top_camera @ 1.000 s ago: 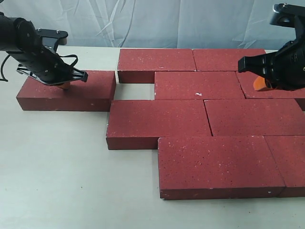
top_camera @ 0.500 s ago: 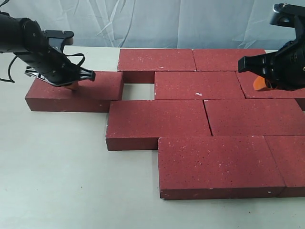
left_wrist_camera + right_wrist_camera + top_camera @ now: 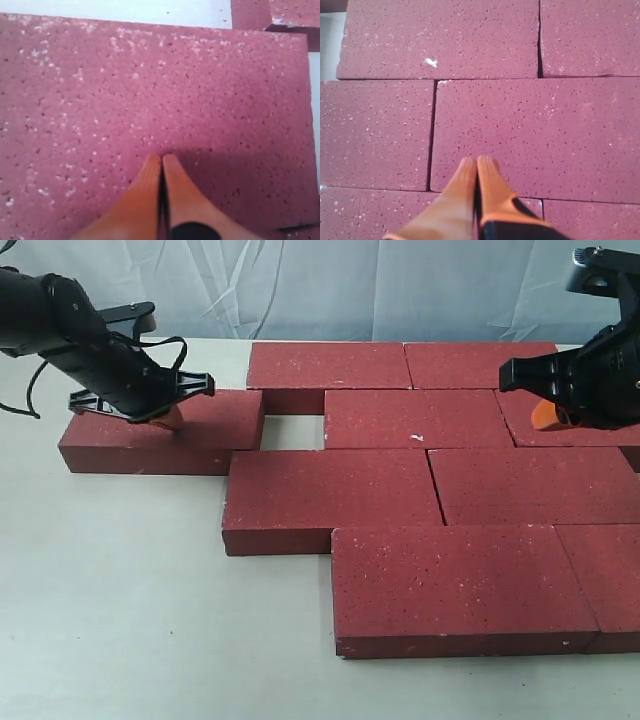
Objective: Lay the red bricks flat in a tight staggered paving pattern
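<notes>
Where tool [image 3: 161,160] (left) touches, brick [image 3: 226,420] lies.

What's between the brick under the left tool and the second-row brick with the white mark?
Only a bare patch of table: the slot between the loose brick and the marked brick is unfilled, seen in the exterior view.

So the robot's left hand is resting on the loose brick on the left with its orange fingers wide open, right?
Not quite. The left gripper does rest on the loose brick, but its orange fingers are shut tight together, not wide open. The left wrist view shows them pressed side by side.
</notes>
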Controlling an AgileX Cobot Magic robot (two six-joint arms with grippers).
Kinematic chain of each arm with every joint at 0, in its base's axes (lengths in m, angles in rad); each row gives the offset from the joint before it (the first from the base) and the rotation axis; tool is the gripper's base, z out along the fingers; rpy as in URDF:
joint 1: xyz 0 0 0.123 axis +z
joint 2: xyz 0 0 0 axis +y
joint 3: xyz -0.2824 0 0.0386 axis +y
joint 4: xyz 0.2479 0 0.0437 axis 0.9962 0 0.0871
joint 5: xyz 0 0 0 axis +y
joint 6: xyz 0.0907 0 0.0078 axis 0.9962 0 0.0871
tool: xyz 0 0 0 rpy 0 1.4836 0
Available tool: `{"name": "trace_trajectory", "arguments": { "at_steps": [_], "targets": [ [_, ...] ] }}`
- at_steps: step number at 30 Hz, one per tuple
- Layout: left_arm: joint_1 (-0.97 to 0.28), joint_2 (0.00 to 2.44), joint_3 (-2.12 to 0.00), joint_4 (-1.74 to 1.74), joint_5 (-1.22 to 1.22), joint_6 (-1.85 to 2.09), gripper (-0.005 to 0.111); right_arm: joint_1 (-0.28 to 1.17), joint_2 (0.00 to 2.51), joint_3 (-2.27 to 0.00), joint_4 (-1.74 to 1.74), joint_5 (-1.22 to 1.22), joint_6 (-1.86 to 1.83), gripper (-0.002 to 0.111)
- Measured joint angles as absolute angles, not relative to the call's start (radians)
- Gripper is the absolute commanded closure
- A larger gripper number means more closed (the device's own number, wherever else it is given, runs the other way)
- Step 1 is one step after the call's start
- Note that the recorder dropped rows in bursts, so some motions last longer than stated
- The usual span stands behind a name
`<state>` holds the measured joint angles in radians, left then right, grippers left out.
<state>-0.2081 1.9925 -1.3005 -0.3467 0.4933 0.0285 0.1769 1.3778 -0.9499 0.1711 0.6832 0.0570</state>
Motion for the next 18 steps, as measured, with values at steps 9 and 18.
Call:
{"name": "trace_trajectory", "arguments": {
  "at_steps": [9, 18],
  "targets": [
    [-0.112, 1.877, -1.3, -0.249, 0.524, 0.028, 0.107, 0.177, 1.378, -0.95, 0.171, 0.683, 0.059, 0.109],
    [0.046, 1.87, -1.3, -0.025, 0.529, 0.026, 0.107, 0.177, 1.378, -0.95, 0.171, 0.683, 0.059, 0.109]
  ]
}}
